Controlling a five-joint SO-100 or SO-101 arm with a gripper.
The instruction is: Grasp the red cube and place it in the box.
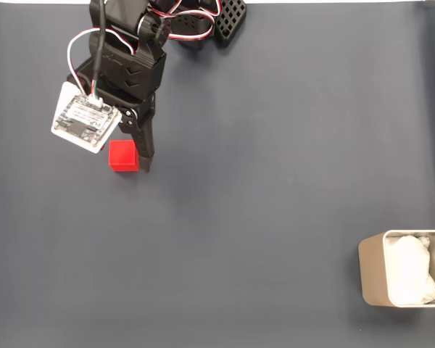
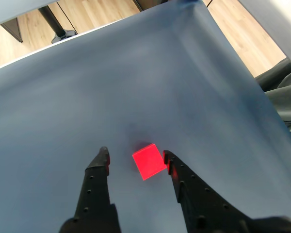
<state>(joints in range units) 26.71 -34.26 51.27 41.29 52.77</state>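
The red cube [image 1: 123,156] lies on the dark blue-grey mat at the upper left of the fixed view. My black gripper [image 1: 127,161] is lowered over it and open. In the wrist view the red cube [image 2: 148,161] sits between the two fingertips of the gripper [image 2: 136,156], close against the right finger [image 2: 170,162] and with a gap to the left finger [image 2: 102,158]. The beige box [image 1: 372,270], lined with crumpled white paper, stands at the lower right edge of the fixed view, far from the arm.
A white circuit board [image 1: 85,117] with wires rides on the arm and hides one finger in the fixed view. The arm's black base [image 1: 228,20] stands at the top edge. In the wrist view the mat's far edge meets a wooden floor [image 2: 92,12].
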